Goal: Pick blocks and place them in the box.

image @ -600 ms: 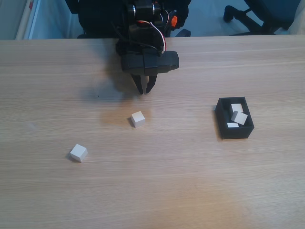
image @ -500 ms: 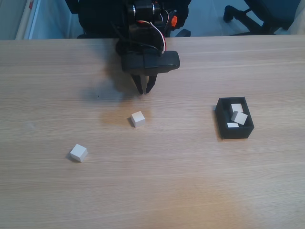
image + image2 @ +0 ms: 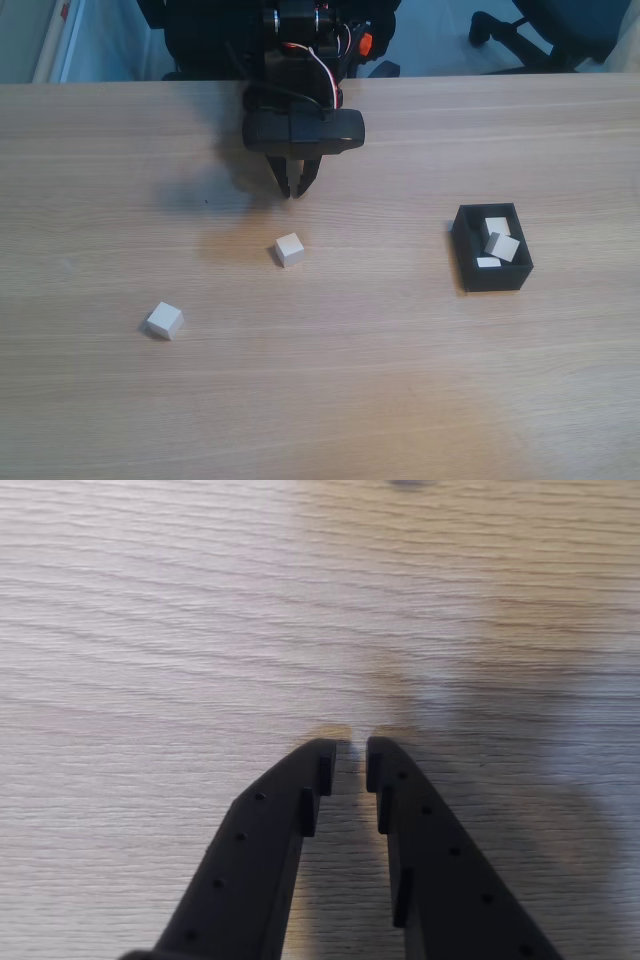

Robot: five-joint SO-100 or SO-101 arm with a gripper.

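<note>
In the fixed view, the black two-finger gripper hangs in the upper middle of the frame over the pale wood-grain table, its tips pointing down and drawn nearly together, with nothing between them. Red and white wires loop over the arm's black body above it. Just below the tips, in the centre-left of the frame, a small plain white cube sits free on the wood, apart from the gripper. A second white cube lies well apart toward the lower left. At the right of the frame stands the small black rectangular open-top box with thick low walls; white cubes lie tumbled inside it, one tilted across the others. Nothing stands between the gripper and either loose cube or the box. A dark office chair base shows beyond the table's far edge at the upper right.

In the wrist view, the two black fingers rise from the bottom edge, tips separated by only a narrow slit and empty, above bare blurred wood with a soft shadow to the right.
</note>
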